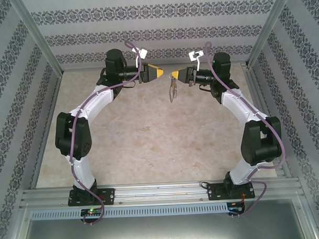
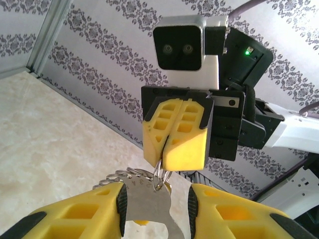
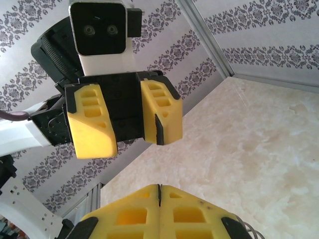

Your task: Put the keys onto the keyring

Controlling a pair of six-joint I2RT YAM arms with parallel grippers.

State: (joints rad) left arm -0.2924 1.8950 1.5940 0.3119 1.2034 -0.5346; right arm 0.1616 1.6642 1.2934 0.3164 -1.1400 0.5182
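The left fingers (image 3: pixel 92 119) stand apart, gripping nothing, just short of the keyring (image 1: pixel 172 90), which dangles above the far end of the desk (image 1: pixel 150 141), pinched at its top by the clenched right fingers (image 2: pixel 184 134). Hung from so slight a hold, it could swing as the left fingers close, I reckon, and get knocked loose.

arms (image 1: pixel 91 109): white shells, black joints | jaws: yellow | cables (image 1: pixel 72 149): purple
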